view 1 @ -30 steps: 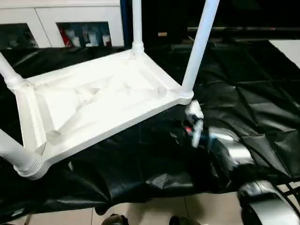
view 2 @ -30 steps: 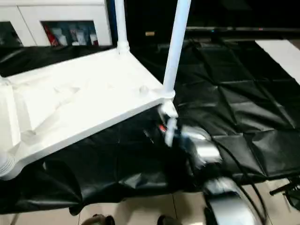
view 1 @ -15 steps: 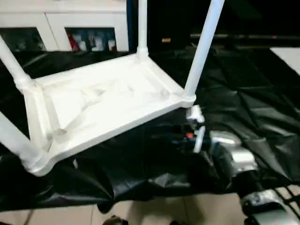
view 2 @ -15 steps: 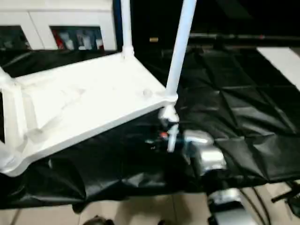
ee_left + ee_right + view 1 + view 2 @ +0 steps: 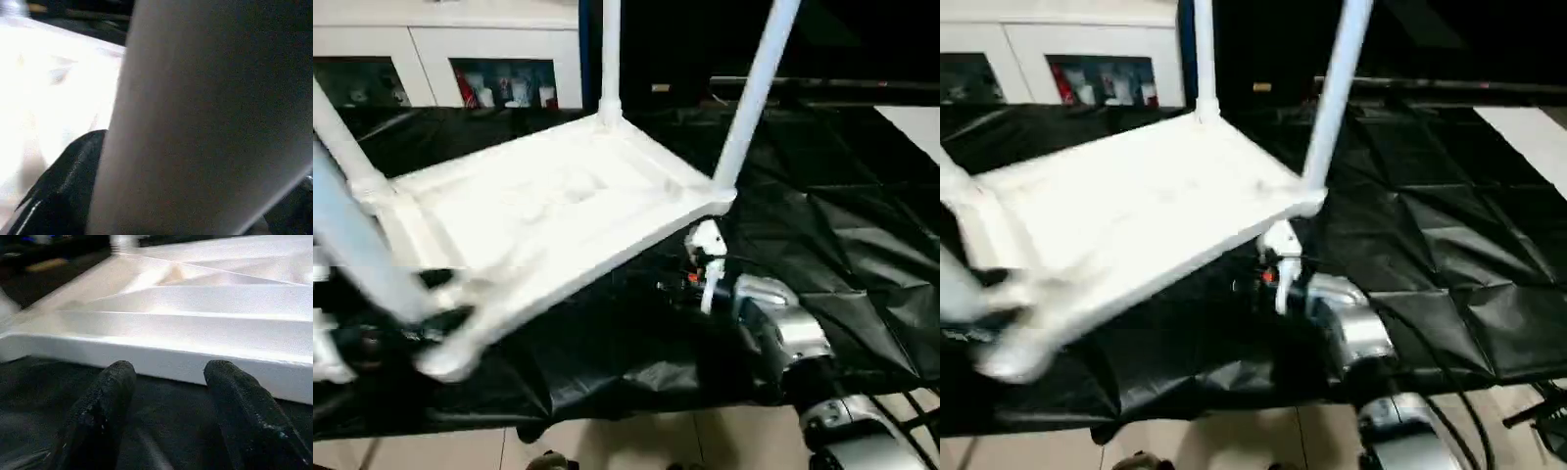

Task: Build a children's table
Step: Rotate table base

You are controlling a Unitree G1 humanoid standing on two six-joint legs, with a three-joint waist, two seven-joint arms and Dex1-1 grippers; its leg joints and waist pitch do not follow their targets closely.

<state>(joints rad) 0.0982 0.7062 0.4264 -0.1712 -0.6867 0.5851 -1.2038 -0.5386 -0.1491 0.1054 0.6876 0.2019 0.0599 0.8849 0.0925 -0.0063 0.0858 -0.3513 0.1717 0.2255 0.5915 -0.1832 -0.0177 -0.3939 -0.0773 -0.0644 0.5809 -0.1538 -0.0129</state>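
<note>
4 legs (image 5: 754, 98) in; could topple the table (image 5: 558, 206) off the surface (image 5: 842, 225): left gripper (image 5: 386, 338) jaws apart beside 1 leg, right gripper (image 5: 168, 372) jaws apart, empty.

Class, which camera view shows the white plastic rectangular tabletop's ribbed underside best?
The left eye view: the tabletop shows nearly whole, legs upward. The right eye view nearly matches. The right wrist view gives its edge and ribs beyond the right gripper; the left wrist view, a blurred patch.

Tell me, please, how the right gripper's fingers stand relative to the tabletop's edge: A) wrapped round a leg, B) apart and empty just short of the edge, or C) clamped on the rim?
B: in the right wrist view both black fingers stand apart with only black cloth between them, short of the white tabletop edge.
</note>
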